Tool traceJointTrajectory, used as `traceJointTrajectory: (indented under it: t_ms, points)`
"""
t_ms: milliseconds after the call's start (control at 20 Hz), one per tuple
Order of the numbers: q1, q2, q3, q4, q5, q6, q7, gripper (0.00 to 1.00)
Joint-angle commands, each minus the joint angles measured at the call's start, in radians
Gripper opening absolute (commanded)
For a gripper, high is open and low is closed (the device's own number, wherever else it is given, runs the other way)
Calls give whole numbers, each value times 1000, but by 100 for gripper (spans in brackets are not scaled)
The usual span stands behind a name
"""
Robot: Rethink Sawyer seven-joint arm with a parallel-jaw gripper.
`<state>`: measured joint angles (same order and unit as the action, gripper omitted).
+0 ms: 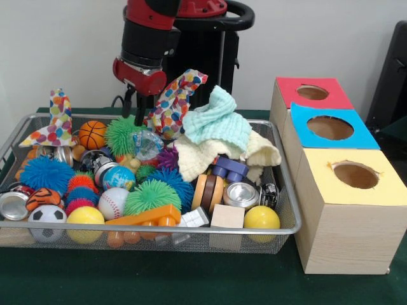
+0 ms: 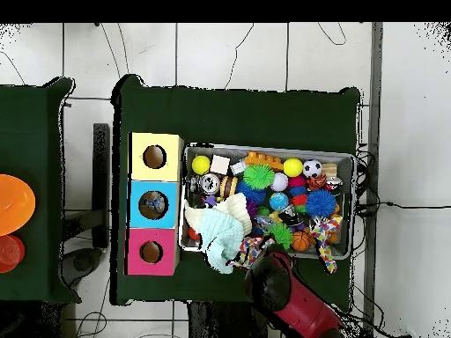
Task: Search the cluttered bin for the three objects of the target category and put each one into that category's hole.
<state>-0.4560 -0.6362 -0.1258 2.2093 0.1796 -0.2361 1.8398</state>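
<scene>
Several cans show among the clutter: one can [image 1: 241, 194] lies near the front right of the wire bin [image 1: 191, 229], its silver pull-tab end facing the camera, wedged between a wooden ring stack [image 1: 208, 190] and a yellow ball [image 1: 261, 217]; a second can [image 1: 14, 204] rests at the front left corner against the mesh; a third can [image 1: 62, 154] sits partly buried by the left rim, under a polka-dot cloth [image 1: 56, 121]. Spiky balls, sports balls and a cream cloth [image 1: 210, 155] fill the rest, so the cans are likely held in place by their neighbours. Just beside the bin's right end stand three boxes, each with a round hole: red [image 1: 311, 93], blue [image 1: 329, 127] and yellow [image 1: 355, 175]. The gripper [image 1: 141, 101] hangs over the bin's back edge, above the green spiky ball [image 1: 122, 135]; it is partly open and holds nothing.
</scene>
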Motion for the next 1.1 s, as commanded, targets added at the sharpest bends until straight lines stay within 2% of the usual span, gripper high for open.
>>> traceJointTrajectory:
  t_ms: [50,400,700,850,1100]
  points:
    - [-44,9,107,-32,56,25,273,100]
    - [-50,24,104,-67,78,35,262,100]
    - [-30,4,128,-112,165,148,268,100]
    - [-11,39,128,-154,226,145,275,100]
    - [-4,107,127,-225,284,118,254,100]
